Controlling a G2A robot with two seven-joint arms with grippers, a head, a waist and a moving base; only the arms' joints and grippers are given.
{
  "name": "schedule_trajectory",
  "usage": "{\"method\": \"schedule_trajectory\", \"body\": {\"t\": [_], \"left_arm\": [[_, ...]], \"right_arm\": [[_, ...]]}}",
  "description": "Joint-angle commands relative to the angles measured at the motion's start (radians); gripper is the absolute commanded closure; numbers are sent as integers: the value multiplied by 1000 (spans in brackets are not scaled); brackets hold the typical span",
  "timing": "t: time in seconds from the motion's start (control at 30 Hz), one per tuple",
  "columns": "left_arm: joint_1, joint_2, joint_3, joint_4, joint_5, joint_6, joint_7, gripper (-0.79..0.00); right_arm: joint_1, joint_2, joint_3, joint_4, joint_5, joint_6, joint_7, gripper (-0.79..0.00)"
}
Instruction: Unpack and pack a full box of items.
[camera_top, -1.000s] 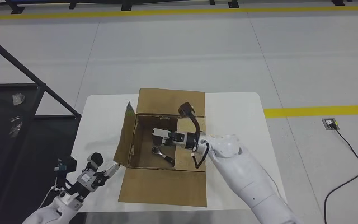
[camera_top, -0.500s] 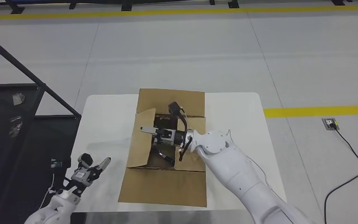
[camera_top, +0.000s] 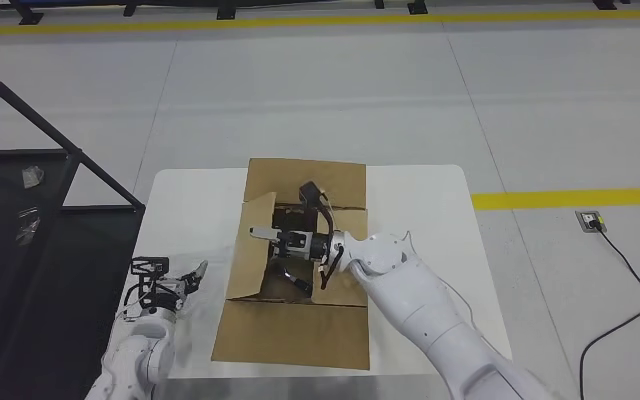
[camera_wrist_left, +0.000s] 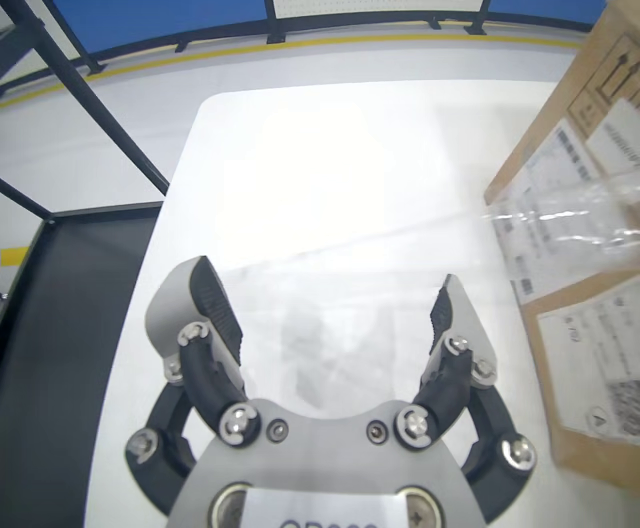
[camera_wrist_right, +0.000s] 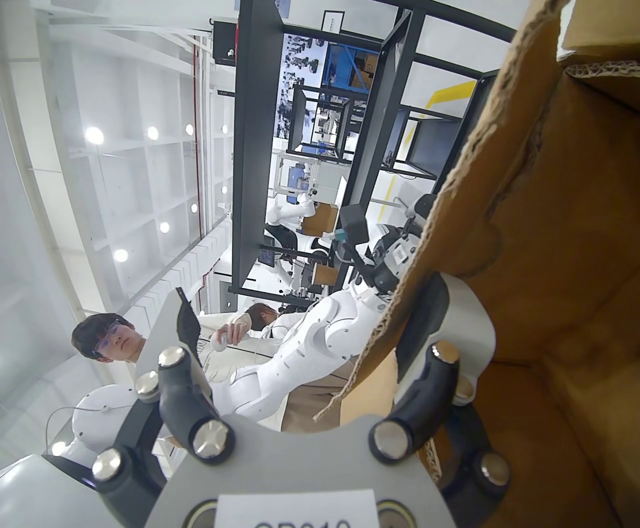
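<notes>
The box (camera_top: 290, 338) sits on the table (camera_wrist_left: 320, 165), with its far and near flaps folded out flat. The left flap (camera_top: 245, 262) leans inward over the left part of the box's opening.

The right gripper (camera_wrist_right: 310, 320) is at the box's left side and straddles that flap's torn edge. One finger is inside the box and one outside, spread wide, so nothing is gripped. The arm and flap partly hide the box's contents.

The left gripper (camera_wrist_left: 325, 272) hovers over bare table to the left of the box, spread open and empty. A strip of clear tape (camera_wrist_left: 550, 220) trails from the box's outer wall toward it.

We judge the step in hand to be flap handling. Whether the flap is being opened for unpacking or closed after packing, we cannot tell.

For the next move, we would close the right fingers squarely on the flap. We would then swing it about its crease without dragging the box, keeping the left gripper clear of the tape.
</notes>
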Motion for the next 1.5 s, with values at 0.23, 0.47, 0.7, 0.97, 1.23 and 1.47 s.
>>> {"method": "schedule_trajectory", "body": {"t": [0.23,0.47,0.7,0.97,1.23,1.47], "left_arm": [[-75,-20,13,122,18,109,87,-785],[-78,-23,-19,156,-1,130,98,-785],[-65,-25,-22,179,2,85,85,-785],[-25,-28,-29,181,12,65,104,-785],[90,-17,-109,63,-41,-12,155,-785],[293,3,-273,-180,-186,-207,181,-785]], "right_arm": [[-23,7,20,-31,-27,10,-4,-785],[-32,7,25,-52,-45,28,-3,-785],[-35,5,30,-58,-52,32,0,-785],[-39,2,38,-60,-54,39,-6,-785],[-31,-22,1,-114,-107,91,-98,-785],[-1,-71,-71,-120,-165,120,-233,-785]]}}
